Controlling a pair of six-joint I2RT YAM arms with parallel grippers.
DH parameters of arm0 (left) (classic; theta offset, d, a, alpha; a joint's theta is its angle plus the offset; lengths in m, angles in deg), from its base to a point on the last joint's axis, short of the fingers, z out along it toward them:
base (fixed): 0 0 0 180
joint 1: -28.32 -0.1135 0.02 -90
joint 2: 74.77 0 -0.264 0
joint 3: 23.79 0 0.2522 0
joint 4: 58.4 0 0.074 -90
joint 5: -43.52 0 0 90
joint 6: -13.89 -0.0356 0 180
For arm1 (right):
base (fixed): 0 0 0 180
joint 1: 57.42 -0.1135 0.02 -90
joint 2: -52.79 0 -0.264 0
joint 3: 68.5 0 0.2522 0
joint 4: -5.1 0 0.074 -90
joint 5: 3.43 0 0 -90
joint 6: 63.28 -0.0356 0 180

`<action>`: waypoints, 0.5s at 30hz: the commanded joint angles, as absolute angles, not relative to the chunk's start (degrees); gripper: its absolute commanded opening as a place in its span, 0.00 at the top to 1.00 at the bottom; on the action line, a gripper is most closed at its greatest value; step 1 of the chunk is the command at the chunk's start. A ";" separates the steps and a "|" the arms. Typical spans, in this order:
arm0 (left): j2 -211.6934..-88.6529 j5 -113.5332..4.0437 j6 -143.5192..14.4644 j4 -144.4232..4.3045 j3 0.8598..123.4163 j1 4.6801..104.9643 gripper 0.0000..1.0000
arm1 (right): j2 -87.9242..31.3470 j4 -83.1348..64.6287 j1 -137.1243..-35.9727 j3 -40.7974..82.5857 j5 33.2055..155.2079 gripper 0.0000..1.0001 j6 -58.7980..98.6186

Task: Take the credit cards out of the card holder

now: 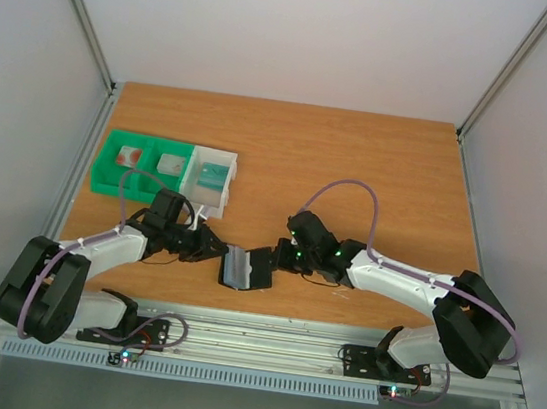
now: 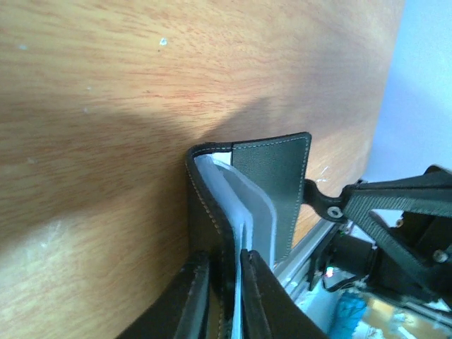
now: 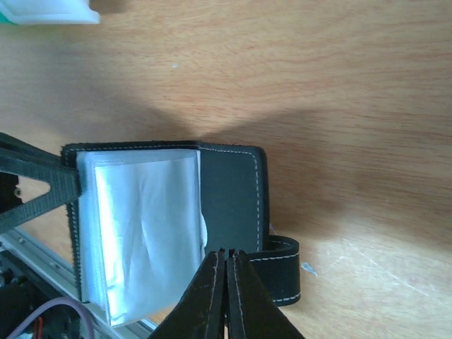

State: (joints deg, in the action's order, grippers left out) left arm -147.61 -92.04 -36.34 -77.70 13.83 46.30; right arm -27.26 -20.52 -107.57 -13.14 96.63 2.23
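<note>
Left fingers (image 2: 191,304): almost together, one on each side of the card holder's (image 2: 212,226) outer cover plus a bit of clear pocket. Looked like a proper pinch on that edge.
Right fingers (image 3: 210,296): fully together, tips nipping the clasp tab of the black flap (image 3: 229,198) and holding it spread away from the left fingers.
Card holder: sat right between the two sets of fingers, folded open, at the near part of the desk (image 1: 358,175). Couldn't tell if it rested on the wood or hung just over it. The clasp tab (image 3: 282,272) looped between the flap and the right fingers.
Clear pockets (image 3: 141,233): fanned out between the two grips with something whitish inside. No way to count how many credit cards were in there.
Done so far: holder open, both sides held. No card showed in either set of fingers, and none poked out of a pocket.
Trays: the green tray (image 1: 119,187) and white tray (image 1: 204,198) sat well beyond the left fingers. The bits inside were too small to call as cards or not.
Left to do: basically the whole pull, by the look of it. One set of fingers would have to let go and fish the cards out.
</note>
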 commanded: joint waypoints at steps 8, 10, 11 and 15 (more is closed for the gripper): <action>-147.38 -92.68 -35.79 -74.18 13.68 46.23 1.00 | -25.09 -35.03 -107.23 -6.49 91.99 0.70 5.14; -147.28 -92.79 -35.77 -74.29 13.68 46.17 1.00 | -24.63 -36.71 -107.26 -4.93 92.91 0.63 5.72; -147.22 -92.76 -35.77 -74.33 13.65 46.16 1.00 | -24.36 -36.87 -107.30 -4.32 93.73 0.60 6.03; -147.12 -92.77 -35.70 -74.37 13.62 46.18 1.00 | -24.63 -34.84 -107.87 -2.85 98.41 0.53 6.15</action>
State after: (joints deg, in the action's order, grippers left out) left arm -147.61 -92.13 -35.64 -77.11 13.83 46.30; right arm -25.60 -34.11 -107.48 -5.24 94.79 5.01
